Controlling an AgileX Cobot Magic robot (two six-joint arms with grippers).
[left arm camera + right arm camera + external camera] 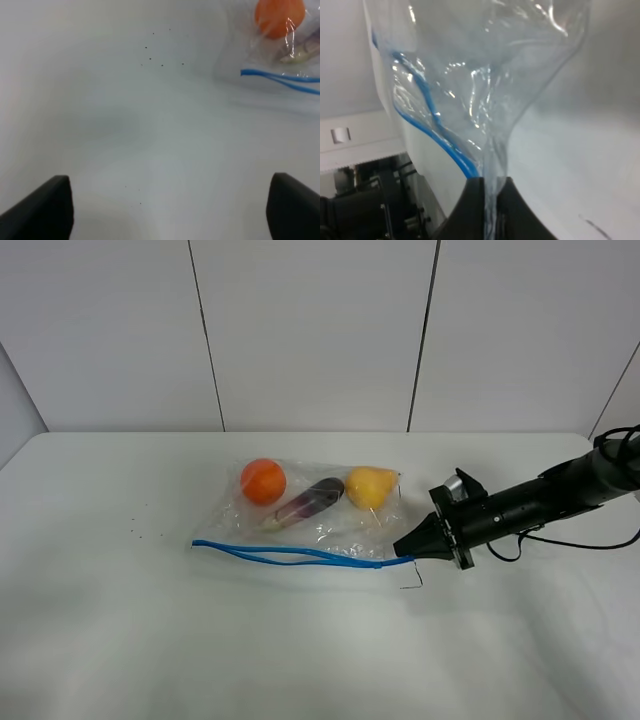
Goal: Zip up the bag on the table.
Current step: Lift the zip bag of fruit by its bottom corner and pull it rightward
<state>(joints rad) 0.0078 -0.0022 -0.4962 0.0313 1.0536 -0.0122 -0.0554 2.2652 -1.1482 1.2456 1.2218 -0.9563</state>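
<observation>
The clear crinkly bag (320, 510) lies mid-table with an orange (263, 481), a purple vegetable (310, 502) and a yellow fruit (371, 486) inside. Its blue zipper strip (300, 554) runs along the near edge, its two halves parted in the middle. My right gripper (408, 548) is shut on the bag's right end by the zipper. The right wrist view shows its fingertips (489, 192) pinching the plastic (485, 75) beside the blue strip (427, 100). My left gripper (170, 210) is open and empty, away from the bag's left corner (280, 50). It is out of the exterior view.
The white table (120, 640) has small black specks left of the bag (135, 530), also in the left wrist view (160, 55). A thin dark mark (412, 580) lies under the right gripper. White wall panels stand behind the table's far edge.
</observation>
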